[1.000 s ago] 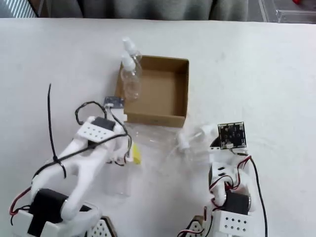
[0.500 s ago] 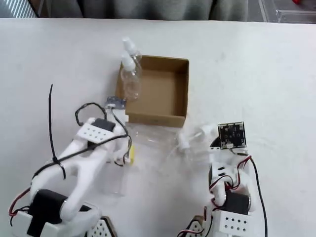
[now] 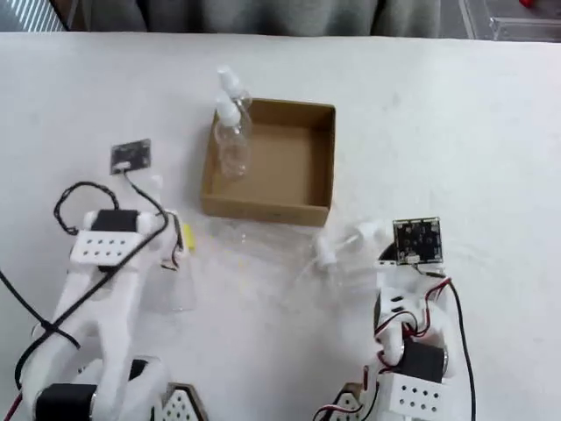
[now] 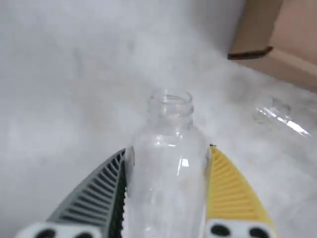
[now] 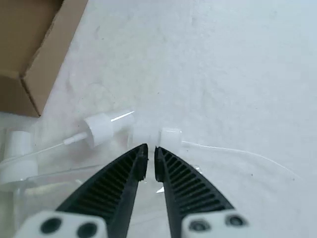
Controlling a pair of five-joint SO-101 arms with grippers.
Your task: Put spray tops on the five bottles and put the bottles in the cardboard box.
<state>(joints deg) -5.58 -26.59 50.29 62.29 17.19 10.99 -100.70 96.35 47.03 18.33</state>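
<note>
Desk (image 3: pixel 456 132): white, carrying everything.
Cardboard box (image 3: pixel 263 210): open, lying beyond both claws and roughly between them. Two capped bottles (image 3: pixel 232 140) stand in the corner nearer the left claw.
Left claw (image 4: pixel 166 156): closed around a clear, open-necked bottle (image 4: pixel 168 124), whose neck points out past the fingertips. Another bare bottle (image 4: pixel 277 115) lies off its yellow-finger side.
Right claw (image 5: pixel 148 151): all but closed with a sliver of gap, nothing visibly held. Loose spray tops (image 5: pixel 101 128) lie just ahead of its tips.
Risk: the bottle looks slick and is gripped by its body, so I'd guess pressing a top on could twist it loose. A thin dip tube could also miss the neck.
</note>
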